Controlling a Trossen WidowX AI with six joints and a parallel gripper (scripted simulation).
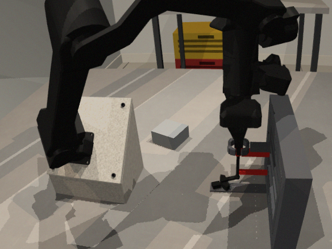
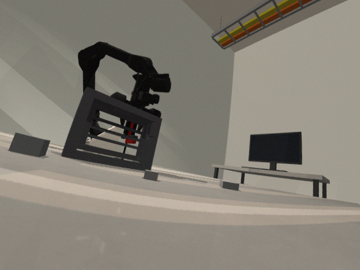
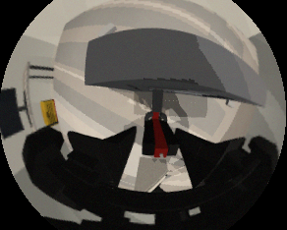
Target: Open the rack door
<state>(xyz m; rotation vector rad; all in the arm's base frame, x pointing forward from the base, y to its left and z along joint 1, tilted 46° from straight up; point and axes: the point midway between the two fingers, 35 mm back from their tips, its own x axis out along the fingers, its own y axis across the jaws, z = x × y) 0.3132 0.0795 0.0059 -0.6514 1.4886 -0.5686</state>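
The grey rack frame (image 1: 297,165) (image 2: 75,126) (image 3: 143,54) stands upright at the right in the top view. Its barred door (image 2: 141,149) appears flush inside it. The upright black handle with a red strip (image 2: 130,133) (image 3: 158,132) stands out in front of the door on the arm's side. In the top view a finger covers it. My gripper (image 1: 238,150) (image 2: 131,126) (image 3: 156,130) points down and is open, one finger on each side of the handle, with gaps visible in the wrist view. The handle's turn angle is hard to judge.
Below the handle are a grey ring (image 1: 229,146), red bars (image 1: 257,154) (image 1: 253,171), and a black lever piece (image 1: 224,181) low by the table. A grey block (image 1: 170,135) lies between the speckled arm base (image 1: 105,142) and the rack. Small blocks (image 2: 29,145) (image 2: 151,175) (image 2: 229,185) lie beyond the frame.
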